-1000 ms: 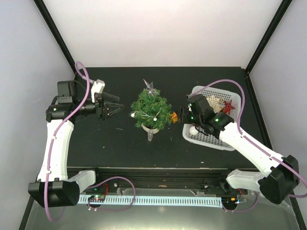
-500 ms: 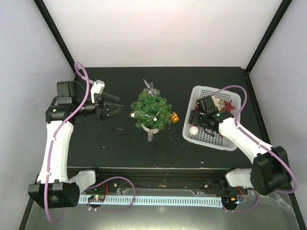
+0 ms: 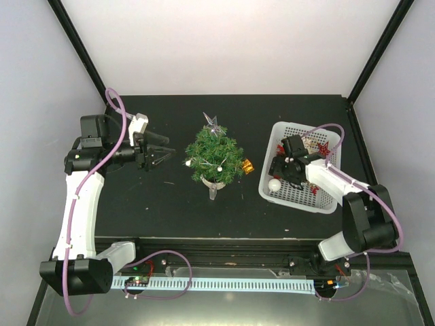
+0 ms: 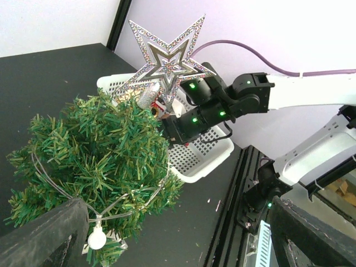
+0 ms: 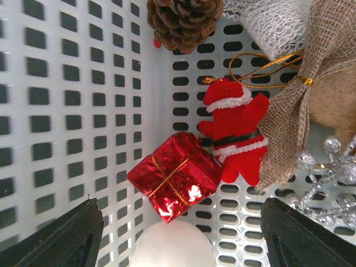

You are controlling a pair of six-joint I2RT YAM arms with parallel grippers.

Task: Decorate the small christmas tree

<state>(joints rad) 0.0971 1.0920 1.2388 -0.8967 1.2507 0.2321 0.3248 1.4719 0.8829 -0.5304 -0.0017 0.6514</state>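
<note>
The small christmas tree (image 3: 214,157) stands mid-table with a silver star (image 3: 214,123) on top, a light string and a gold gift ornament (image 3: 247,166) on its right side. It takes up the lower left of the left wrist view (image 4: 94,150), with the star (image 4: 167,55) above. My left gripper (image 3: 160,149) is open and empty, just left of the tree. My right gripper (image 3: 282,170) is open inside the white basket (image 3: 299,125). It hovers over a red gift box (image 5: 175,181), a white ball (image 5: 172,245) and a Santa figure (image 5: 236,130).
The basket (image 5: 55,83) also holds a pine cone (image 5: 186,19), a burlap sack (image 5: 317,83) and a silver snowflake (image 5: 334,178). A red star (image 3: 323,149) lies at its far right. The black frame posts stand at the table's back corners.
My right gripper has drawn back from the tree's right side into the basket. The gold gift ornament stays on the tree. The left arm has not moved.
</note>
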